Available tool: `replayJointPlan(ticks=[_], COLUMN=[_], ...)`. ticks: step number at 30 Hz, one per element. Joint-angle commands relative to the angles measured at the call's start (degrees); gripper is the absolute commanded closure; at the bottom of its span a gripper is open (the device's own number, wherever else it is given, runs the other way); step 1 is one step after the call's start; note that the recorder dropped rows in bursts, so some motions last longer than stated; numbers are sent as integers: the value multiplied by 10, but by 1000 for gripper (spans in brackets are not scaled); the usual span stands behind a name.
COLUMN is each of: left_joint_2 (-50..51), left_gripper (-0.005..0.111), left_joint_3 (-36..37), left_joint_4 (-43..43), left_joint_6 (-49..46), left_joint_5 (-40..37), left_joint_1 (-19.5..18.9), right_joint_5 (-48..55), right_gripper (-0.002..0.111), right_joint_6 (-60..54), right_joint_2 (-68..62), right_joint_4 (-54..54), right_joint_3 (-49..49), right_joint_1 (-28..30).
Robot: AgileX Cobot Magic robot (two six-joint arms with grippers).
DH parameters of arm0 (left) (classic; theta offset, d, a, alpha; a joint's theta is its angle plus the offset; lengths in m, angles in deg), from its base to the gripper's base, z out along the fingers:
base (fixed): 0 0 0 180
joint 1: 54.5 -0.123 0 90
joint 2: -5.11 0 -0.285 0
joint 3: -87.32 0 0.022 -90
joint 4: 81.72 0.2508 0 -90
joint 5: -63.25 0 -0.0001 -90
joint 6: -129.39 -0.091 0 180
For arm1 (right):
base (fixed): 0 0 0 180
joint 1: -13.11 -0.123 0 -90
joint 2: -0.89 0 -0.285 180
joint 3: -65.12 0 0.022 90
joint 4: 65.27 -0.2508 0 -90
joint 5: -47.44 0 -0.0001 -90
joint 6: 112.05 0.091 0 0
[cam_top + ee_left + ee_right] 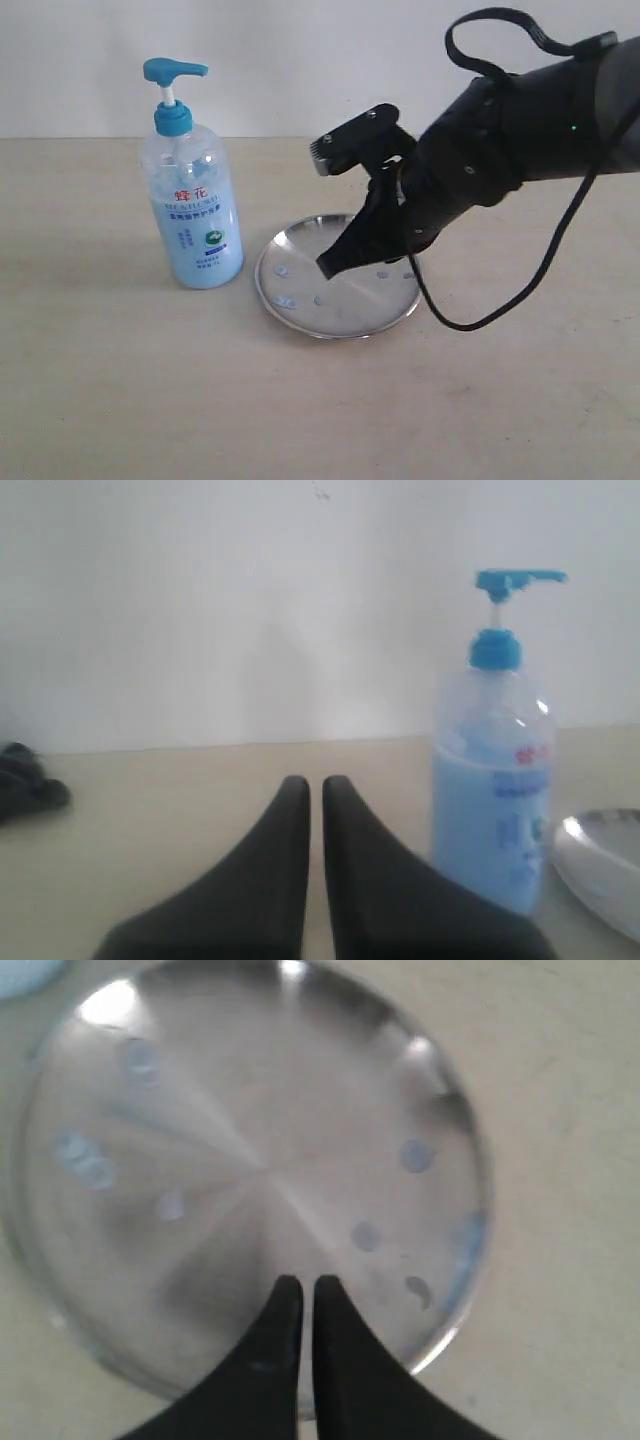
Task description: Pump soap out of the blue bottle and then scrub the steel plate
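Observation:
The blue bottle [190, 190] stands upright on the table at the left, pump head raised. Just to its right lies the steel plate [300, 315], dotted with small bluish soap droplets [287, 299]. My right gripper [329, 266] hangs over the plate's middle, pointing down, shut and empty. In the right wrist view its tips [302, 1285] sit above the plate [200, 1090], with droplets [415, 1155] scattered round. My left gripper [311, 785] is shut and empty, well above the table, with the bottle [492, 780] off to its side and the plate's rim [600, 865] beyond. The left arm is outside the exterior view.
The beige table [100, 380] runs back to a white wall. A black cable [545, 260] loops down from the right arm beside the plate. A dark object [25, 780] lies on the table at the edge of the left wrist view.

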Motion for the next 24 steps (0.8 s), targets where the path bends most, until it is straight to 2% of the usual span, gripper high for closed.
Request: replayJointPlan(ticks=[1,3,4,7,9,10,12,13,14,15,16,18,20,22,23,24], left_joint_2=[-21,-21,-21,-21,-21,-21,-21,-21,-21,-21,-21,-21,-21,-21,-21,-21], left_gripper=[103,103,103,103,103,103,103,103,103,103,103,103,103,103,103,103], left_joint_3=[2,2,2,2,2,2,2,2,2,2,2,2,2,2,2,2], left_joint_4=[-5,-5,-5,-5,-5,-5,-5,-5,-5,-5,-5,-5,-5,-5,-5,-5], left_joint_6=[2,2,2,2,2,2,2,2,2,2,2,2,2,2,2,2], left_joint_5=[15,17,17,17,18,18,19,19,19,19,19,19,19,19,19,19], left_joint_1=[-100,-121,-124,-114,-107,-104,-101,-101,-101,-101,-101,-101,-101,-101,-101,-101], right_joint_5=[138,174,157,23,-44,-37,80,188,296,378,406,358,232,111,76,84], right_gripper=[109,109,109,109,109,109,109,109,109,109,109,109,109,109,109,109], right_joint_6=[-145,-141,-129,-40,-3,-17,-121,-211,-278,-277,-245,-165,-50,-17,-50,-129], right_joint_2=[21,19,16,-9,-49,-73,-117,-138,-155,-163,-166,-152,-139,-138,-141,-142], right_joint_4=[-81,-71,-55,-27,-93,-156,-288,-335,-348,-329,-287,-186,-116,-182,-262,-355], right_joint_3=[-37,-53,-58,-79,-106,-127,-173,-196,-214,-222,-225,-225,-228,-232,-232,-234], right_joint_1=[-34,-25,-15,16,26,28,20,18,18,18,20,32,50,58,56,51])
